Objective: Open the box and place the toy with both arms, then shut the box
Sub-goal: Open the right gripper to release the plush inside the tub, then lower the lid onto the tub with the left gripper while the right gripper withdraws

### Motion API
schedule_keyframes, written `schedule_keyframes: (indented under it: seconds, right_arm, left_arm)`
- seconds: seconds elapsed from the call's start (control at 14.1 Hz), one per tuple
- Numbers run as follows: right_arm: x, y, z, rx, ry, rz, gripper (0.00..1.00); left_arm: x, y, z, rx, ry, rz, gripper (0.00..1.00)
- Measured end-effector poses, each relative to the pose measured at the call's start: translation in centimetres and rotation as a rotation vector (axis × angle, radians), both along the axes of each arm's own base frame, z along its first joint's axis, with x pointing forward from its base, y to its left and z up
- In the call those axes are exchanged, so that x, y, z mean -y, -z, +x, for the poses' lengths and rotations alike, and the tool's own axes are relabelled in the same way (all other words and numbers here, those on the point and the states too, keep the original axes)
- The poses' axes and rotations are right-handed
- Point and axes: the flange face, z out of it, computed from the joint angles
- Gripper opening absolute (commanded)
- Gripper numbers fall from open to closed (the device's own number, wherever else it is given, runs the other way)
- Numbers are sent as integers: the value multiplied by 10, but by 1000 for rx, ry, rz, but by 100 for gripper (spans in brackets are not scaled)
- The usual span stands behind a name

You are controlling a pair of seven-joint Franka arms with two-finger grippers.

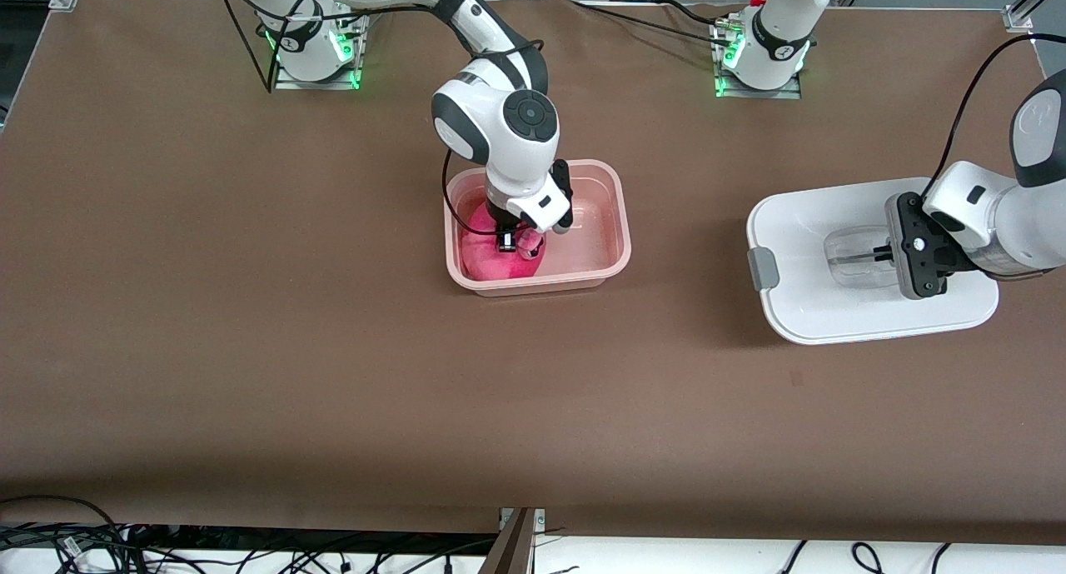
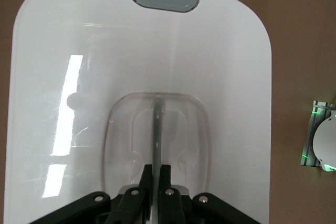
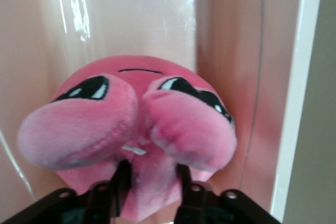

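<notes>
Recorder: Nearest the camera?

Spotter: White lid [image 1: 833, 249], off the box, toward the left arm's end of the brown table [image 1: 333, 349]. Grey clip [image 1: 762, 267] on the short edge that faces the tub. Resting flat or lifted a touch: cannot tell.

Recorder: Held?

Spotter: Yes. Left gripper [image 1: 883, 256] down in the clear recessed centre, fingers [image 2: 167, 174] pressed together on the thin upright handle [image 2: 157, 129], one on each face. Same in the left wrist view: left gripper [image 2: 157, 169] pinching the handle, white lid filling the frame.

Recorder: Next one back?

Spotter: Pale pink tub [image 1: 620, 224], open, well apart from the lid, toward the table's middle. Hot-pink toy [image 1: 491, 262] inside, lying at the end toward the right arm's side; rest of the tub floor bare.

Recorder: Right arm?

Spotter: Reaching straight down into the tub. Right gripper [image 1: 518, 242] right at the toy, touching the plush. Right wrist view: black squinting eyes, two pale nubs bulging just ahead of the right gripper [image 3: 152, 169], tub wall close beside the toy [image 3: 131, 114]. Clamped or let go: cannot tell.

Recorder: Farthest?

Spotter: Both arm bases [image 1: 312, 45] [image 1: 766, 57], green lights lit.
</notes>
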Motion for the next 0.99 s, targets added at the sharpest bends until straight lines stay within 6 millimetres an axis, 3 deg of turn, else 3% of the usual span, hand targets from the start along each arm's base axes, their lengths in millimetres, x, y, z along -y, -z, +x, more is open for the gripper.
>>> schedule_keyframes:
  seconds: [0.57,0.99]
  right_arm:
    - [-28,9,-4,93,170,131,100]
    - [-45,22,-5,115,231,249,100]
  left_arm:
    - [13,-3,-1,2,22,-5,0]
    - [53,-14,-3,10,82,-7,0]
